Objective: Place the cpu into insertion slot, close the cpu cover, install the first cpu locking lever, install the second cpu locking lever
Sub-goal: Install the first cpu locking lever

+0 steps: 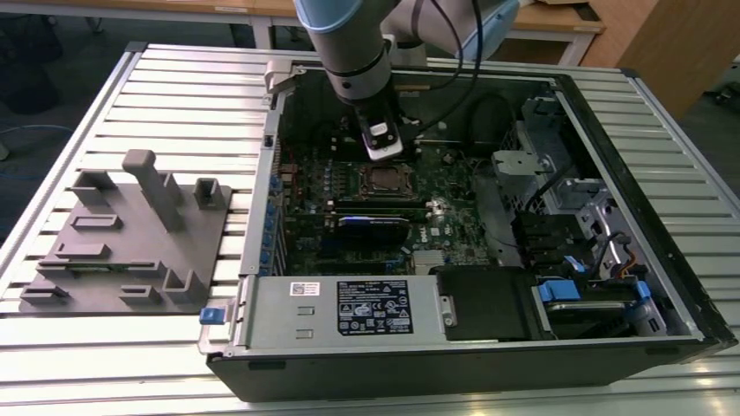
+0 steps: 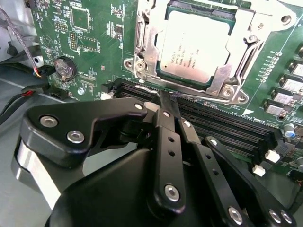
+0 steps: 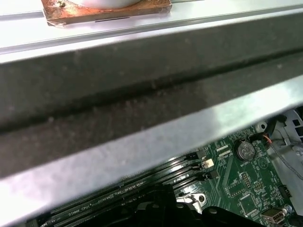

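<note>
In the second wrist view the claw (image 2: 166,101) is clenched, fingers together and gripping nothing, its tip at the socket edge just beside the memory slots (image 2: 227,125).

Beyond it one cpu (image 2: 196,45) sits in the one insertion slot (image 2: 144,54), with one cpu cover (image 2: 246,40) closed over it. One locking lever (image 2: 142,86) apparently runs along the near edge.

Risk: a sideways slip of the tip could scrape the motherboard (image 2: 85,28) or bend the lever.
</note>
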`<act>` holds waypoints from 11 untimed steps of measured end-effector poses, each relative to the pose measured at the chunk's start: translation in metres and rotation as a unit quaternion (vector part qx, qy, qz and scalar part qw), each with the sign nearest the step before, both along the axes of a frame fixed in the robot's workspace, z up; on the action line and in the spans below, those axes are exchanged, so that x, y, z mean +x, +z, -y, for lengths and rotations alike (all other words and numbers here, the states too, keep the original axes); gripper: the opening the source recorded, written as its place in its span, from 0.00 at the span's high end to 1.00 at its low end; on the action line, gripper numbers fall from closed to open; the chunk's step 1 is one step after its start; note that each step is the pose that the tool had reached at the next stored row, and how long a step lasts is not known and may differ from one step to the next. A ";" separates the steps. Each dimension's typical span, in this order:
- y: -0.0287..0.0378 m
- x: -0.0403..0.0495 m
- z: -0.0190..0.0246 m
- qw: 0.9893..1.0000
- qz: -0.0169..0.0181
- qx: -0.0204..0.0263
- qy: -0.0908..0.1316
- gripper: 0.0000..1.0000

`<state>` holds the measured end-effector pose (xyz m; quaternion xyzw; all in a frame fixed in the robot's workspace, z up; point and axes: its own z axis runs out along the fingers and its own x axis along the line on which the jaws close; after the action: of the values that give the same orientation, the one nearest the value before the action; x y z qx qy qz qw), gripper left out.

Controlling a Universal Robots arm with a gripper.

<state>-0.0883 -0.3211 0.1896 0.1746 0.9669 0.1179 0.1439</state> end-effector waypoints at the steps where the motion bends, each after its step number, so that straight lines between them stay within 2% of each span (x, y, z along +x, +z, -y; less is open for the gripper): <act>1: -0.0001 0.0000 0.0000 1.000 0.000 -0.001 0.000 0.90; 7: -0.0018 0.0000 0.0000 1.000 0.000 -0.003 0.000 0.90; 11: -0.0023 0.0000 0.0000 1.000 0.001 -0.008 0.000 0.90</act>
<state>-0.0884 -0.3211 0.1873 0.1734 0.9676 0.1108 0.1463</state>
